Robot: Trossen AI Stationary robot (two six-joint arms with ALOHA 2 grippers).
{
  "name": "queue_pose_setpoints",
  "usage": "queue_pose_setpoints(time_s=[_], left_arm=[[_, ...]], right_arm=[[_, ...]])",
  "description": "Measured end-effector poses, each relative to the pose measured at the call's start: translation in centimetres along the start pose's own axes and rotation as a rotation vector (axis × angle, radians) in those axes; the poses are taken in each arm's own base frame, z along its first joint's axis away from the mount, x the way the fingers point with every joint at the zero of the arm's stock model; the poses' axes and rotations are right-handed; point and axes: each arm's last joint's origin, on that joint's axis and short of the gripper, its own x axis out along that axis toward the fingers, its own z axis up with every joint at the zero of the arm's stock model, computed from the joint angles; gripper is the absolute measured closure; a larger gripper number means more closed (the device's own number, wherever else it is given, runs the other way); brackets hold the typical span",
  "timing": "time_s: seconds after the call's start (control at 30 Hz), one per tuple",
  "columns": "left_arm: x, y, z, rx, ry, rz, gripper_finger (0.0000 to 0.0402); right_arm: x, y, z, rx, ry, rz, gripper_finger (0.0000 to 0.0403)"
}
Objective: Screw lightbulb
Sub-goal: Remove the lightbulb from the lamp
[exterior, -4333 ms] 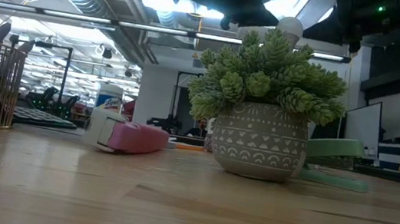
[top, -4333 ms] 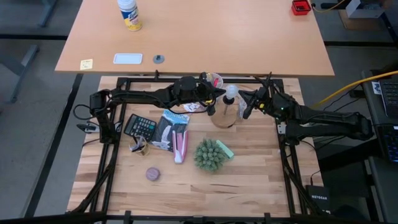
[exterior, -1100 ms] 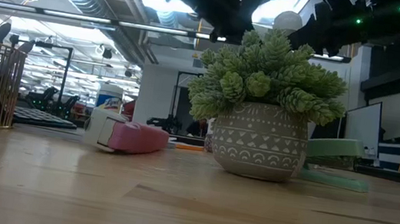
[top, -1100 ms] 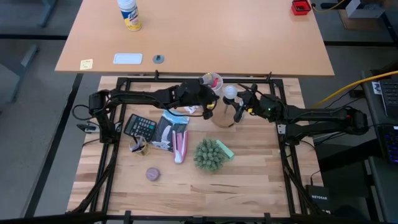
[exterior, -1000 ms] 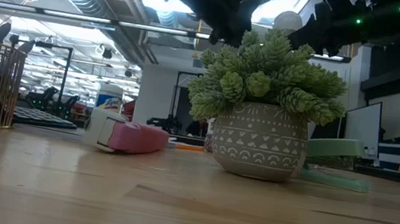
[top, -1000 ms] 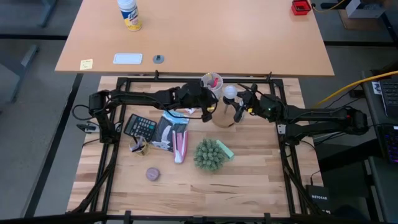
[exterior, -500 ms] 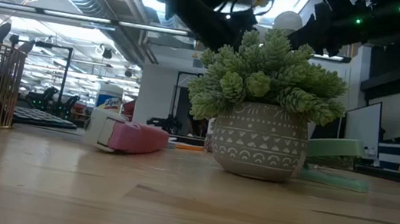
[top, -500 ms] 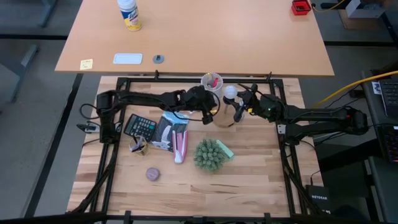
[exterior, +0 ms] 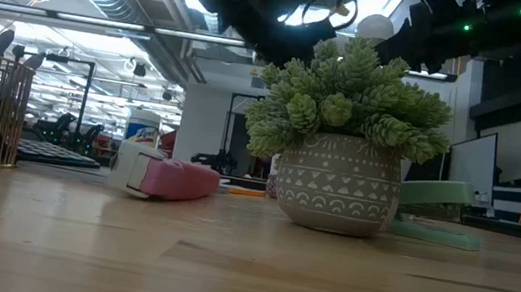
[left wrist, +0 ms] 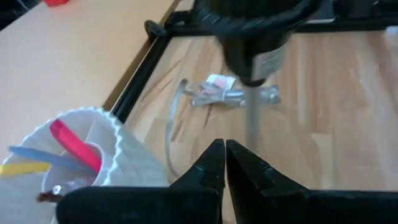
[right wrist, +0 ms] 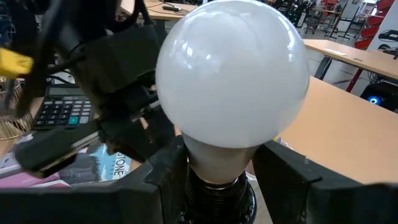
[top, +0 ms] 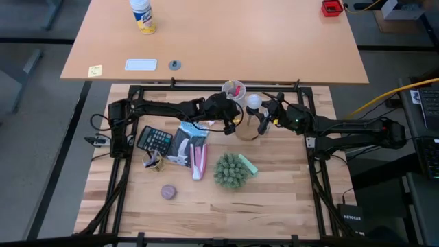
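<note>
The white lightbulb [right wrist: 233, 74] stands upright above the table's far middle, also seen in the high view [top: 254, 103] and, over the plant, in the low view [exterior: 375, 26]. Its lower end sits in a black socket [right wrist: 217, 196]. My right gripper [right wrist: 217, 165] is shut on it. A round wooden disc [top: 245, 132] shows just below it in the high view. My left gripper [left wrist: 224, 155] is shut with nothing between its fingers, at the disc's left side [top: 232, 125], near a white cup [left wrist: 93, 162]. My right gripper pinches the lightbulb's narrow neck [right wrist: 208, 155], just under the globe, between its two fingers [right wrist: 165, 171]. The fingers come nearly level from the table's right side. The bulb stands upright, globe up, its lower end in the black socket.
The white cup [top: 233, 89] holds pens at the far edge. A clear cord [left wrist: 171, 127] lies ahead of my left gripper. A potted plant [top: 231, 171], pink stapler [top: 199, 161], calculator [top: 155, 139], wire basket [top: 152, 161] and purple puck [top: 168, 192] sit nearer.
My left gripper has sunk a good way, staying shut. The bulb has not moved.
</note>
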Motion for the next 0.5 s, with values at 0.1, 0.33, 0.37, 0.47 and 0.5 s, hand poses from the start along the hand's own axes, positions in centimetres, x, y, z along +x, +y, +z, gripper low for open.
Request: queue_pose_setpoints(time_s=[0.1, 0.33, 0.37, 0.47, 0.5], left_arm=[[0.07, 0.11, -0.05, -0.001, 0.000, 0.006, 0.0377], [0.05, 0.37, -0.04, -0.001, 0.008, 0.082, 0.0269], [0.05, 0.38, 0.00, -0.006, 0.004, 0.082, 0.0255], [0.04, 0.14, 0.03, -0.067, -0.005, 0.031, 0.0225], [0.03, -0.04, 0.08, -0.084, -0.011, -0.005, 0.0220]], right_arm=[[0.00, 0.00, 0.00, 0.000, 0.000, 0.000, 0.0228], [0.00, 0.00, 0.00, 0.000, 0.000, 0.000, 0.0228], [0.00, 0.00, 0.00, 0.000, 0.000, 0.000, 0.0228], [0.00, -0.01, 0.00, 0.000, 0.000, -0.001, 0.0228], [0.00, -0.01, 0.00, 0.000, 0.000, 0.000, 0.0228]])
